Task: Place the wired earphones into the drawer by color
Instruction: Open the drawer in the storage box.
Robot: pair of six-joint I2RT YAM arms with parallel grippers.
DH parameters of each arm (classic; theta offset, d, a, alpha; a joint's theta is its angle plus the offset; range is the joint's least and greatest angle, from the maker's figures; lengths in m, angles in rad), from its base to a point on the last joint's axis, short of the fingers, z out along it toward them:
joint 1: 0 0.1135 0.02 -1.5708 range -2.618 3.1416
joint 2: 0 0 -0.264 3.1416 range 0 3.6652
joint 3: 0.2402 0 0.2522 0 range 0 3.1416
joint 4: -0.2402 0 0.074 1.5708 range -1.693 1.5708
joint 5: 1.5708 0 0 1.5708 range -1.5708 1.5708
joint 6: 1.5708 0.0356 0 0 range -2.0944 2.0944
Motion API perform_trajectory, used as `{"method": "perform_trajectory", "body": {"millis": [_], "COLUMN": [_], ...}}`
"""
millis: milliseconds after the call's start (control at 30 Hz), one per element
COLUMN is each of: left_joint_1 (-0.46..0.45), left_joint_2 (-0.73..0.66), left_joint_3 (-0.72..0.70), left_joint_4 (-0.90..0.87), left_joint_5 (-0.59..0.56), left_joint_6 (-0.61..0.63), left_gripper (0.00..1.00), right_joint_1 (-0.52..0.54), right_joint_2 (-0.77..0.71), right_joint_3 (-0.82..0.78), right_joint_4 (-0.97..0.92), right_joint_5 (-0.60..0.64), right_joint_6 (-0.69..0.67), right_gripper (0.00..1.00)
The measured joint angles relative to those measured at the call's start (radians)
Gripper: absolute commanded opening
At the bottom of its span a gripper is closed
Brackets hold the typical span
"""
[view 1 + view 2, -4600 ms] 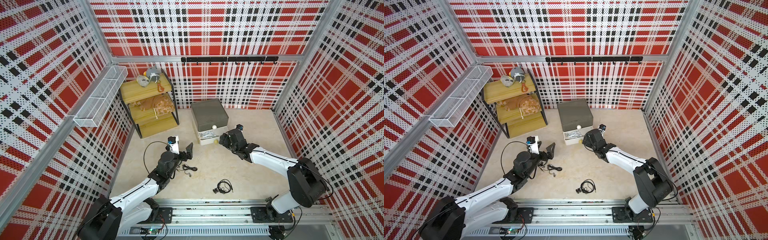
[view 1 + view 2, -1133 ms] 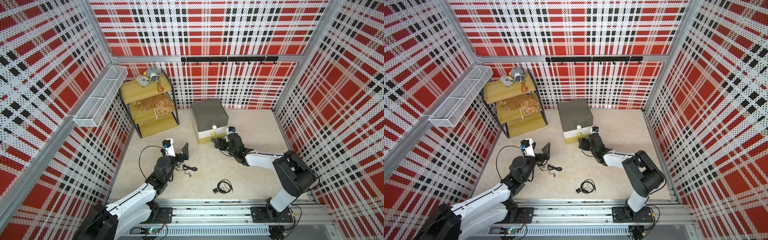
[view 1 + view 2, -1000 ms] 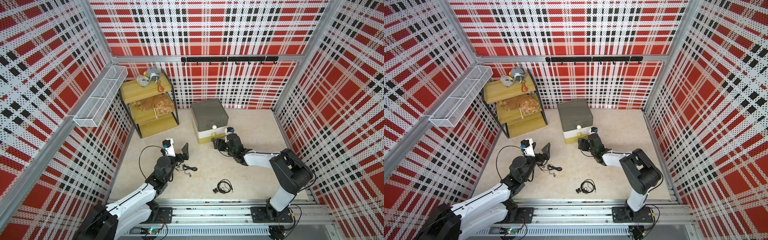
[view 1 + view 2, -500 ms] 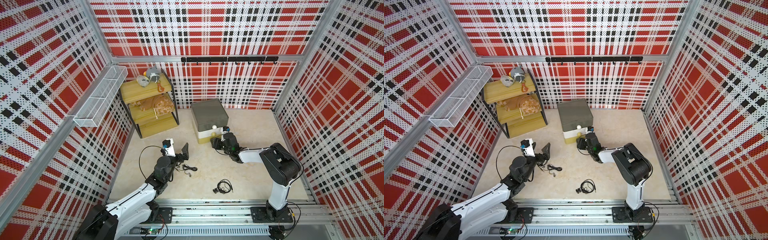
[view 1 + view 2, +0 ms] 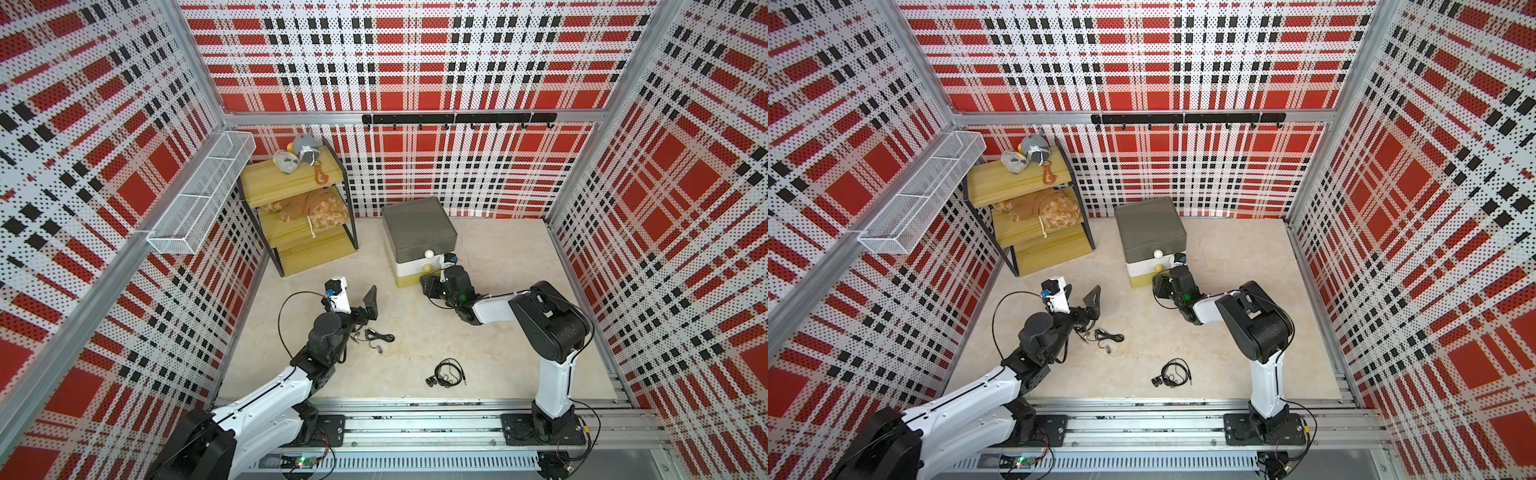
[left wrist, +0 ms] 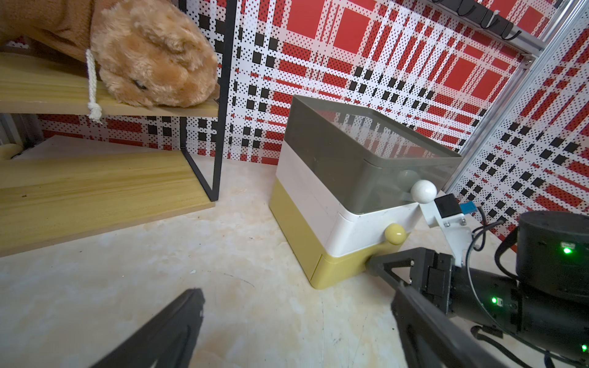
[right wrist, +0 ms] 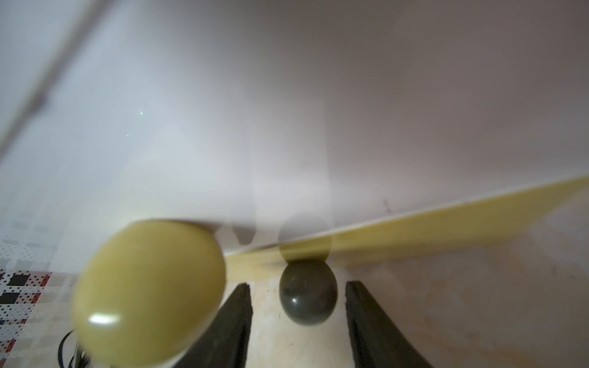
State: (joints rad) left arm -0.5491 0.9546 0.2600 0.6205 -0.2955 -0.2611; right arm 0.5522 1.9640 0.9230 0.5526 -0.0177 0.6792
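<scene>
L gripper (image 5: 355, 299) hung well above the floor (image 5: 415, 328), jaws spread wide, nothing in it. Just beside it lay a loose black earphone set (image 5: 376, 336). The coiled black set (image 5: 446, 372) lay nearer the base rail (image 5: 415, 419), between the arms and well apart from the drawer chest (image 5: 417, 226). No red or white sets in view; couldn't tell what the tiers held.

Chest stood near the back wall, all three tiers shut: dark grey w/ white knob (image 5: 429, 253), white w/ yellow knob (image 7: 149, 293), mustard tier (image 6: 306, 242) at bottom w/ grey knob (image 7: 307, 293).

R gripper (image 5: 430, 286) sat low at the chest front. In wrist view its jaws straddled the grey knob w/ a sliver of gap each side, so not clamped, holding nothing.

Judged step: open the mustard tier. To do it well:
- Centre the knob btw the pads first; it looked nearer one pad.
- Grip behind the ball's widest part.
- Pull straight out, level, no lift.
- Chest looks light and may slide w/ the pull, so go slow.
- Keep clear of the yellow knob above.
</scene>
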Motion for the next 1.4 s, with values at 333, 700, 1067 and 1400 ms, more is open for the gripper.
{"method": "perform_trajectory", "body": {"millis": [333,700,1067,1400], "left_joint_1": [0.001,0.001,0.001,0.001], "left_joint_2": [0.000,0.000,-0.002,-0.006], "left_joint_3": [-0.002,-0.002,-0.002,-0.002], "left_joint_4": [0.000,0.000,0.000,0.000], "left_joint_5": [0.000,0.000,0.000,0.000], "left_joint_6": [0.000,0.000,0.000,0.000], "left_gripper": [0.99,0.99,0.99,0.99], "right_joint_1": [-0.002,-0.003,-0.005,-0.004], "right_joint_2": [0.027,0.028,-0.024,-0.102], "right_joint_3": [0.006,-0.002,-0.100,-0.202], "right_joint_4": [0.020,0.032,0.086,0.097], "right_joint_5": [0.004,0.014,0.004,-0.010], "right_joint_6": [0.019,0.026,0.042,0.048], "right_gripper": [0.42,0.36,0.34,0.33]}}
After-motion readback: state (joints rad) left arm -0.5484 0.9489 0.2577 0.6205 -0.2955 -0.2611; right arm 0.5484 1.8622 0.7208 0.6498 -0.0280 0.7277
